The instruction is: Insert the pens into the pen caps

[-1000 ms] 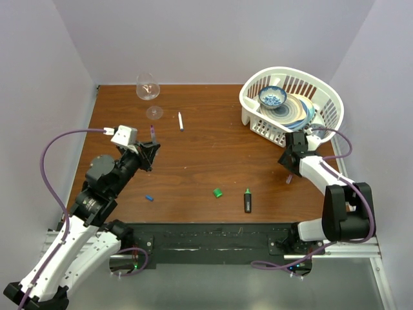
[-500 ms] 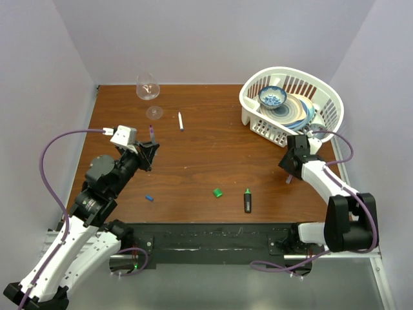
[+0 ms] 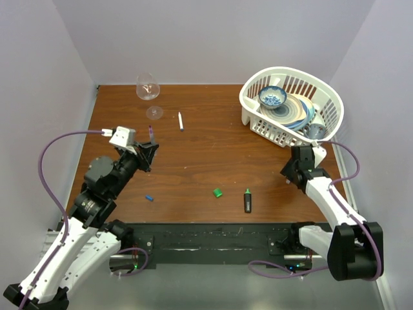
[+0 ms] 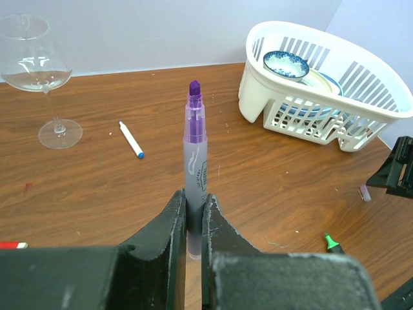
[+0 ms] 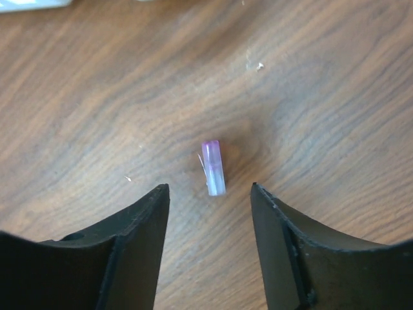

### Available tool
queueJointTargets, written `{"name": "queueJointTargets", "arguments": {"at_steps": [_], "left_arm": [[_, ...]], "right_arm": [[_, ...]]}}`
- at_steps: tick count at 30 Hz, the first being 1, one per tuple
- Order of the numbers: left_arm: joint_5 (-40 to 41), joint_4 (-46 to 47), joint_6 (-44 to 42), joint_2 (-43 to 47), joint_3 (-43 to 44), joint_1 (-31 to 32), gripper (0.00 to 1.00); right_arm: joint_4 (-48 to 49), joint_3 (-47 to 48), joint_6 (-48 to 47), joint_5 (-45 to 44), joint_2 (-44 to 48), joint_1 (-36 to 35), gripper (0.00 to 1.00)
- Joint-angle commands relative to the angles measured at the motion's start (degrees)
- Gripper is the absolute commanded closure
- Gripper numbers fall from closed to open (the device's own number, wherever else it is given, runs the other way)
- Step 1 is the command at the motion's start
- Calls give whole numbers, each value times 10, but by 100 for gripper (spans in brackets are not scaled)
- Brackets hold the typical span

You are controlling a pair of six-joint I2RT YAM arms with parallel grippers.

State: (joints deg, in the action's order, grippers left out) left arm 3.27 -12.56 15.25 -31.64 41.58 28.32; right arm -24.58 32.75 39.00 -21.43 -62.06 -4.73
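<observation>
My left gripper is shut on the thin purple-grey pen, holding it upright with its purple tip up, above the left of the table. My right gripper is open, its jaws either side of a tiny clear cap with a purple end lying on the wood; the cap also shows in the left wrist view. The white pen lies at the back. The black marker with green tip, the green cap and the blue cap lie near the front.
A white basket with dishes stands at the back right, just behind my right gripper. A wine glass stands at the back left. A small red and white piece shows at the left edge of the left wrist view.
My right gripper has moved a little toward the near edge, over the small clear cap. My left gripper and its pen have stayed put.
</observation>
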Motion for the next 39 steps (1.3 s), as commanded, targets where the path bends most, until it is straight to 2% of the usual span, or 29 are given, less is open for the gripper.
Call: {"name": "queueJointTargets", "arguments": {"at_steps": [1,18,32,35,39], "left_arm": [[1,11,-11,9,0,2,100],[10,11,-10,17,0,1,100],[17,10,-10,20,1,1,100],[17,10,-9,19,0,1,100],[17,10,-9,19,0,1,100]], "right_arm": [[5,-8,33,10,-12,3,45],[29,25,25,-18,-103,3,53],[75,21,-11,16,-147,3,60],[73,31,-20,25,-166,2,63],[95,36,-53,67,-179,2,74]]}}
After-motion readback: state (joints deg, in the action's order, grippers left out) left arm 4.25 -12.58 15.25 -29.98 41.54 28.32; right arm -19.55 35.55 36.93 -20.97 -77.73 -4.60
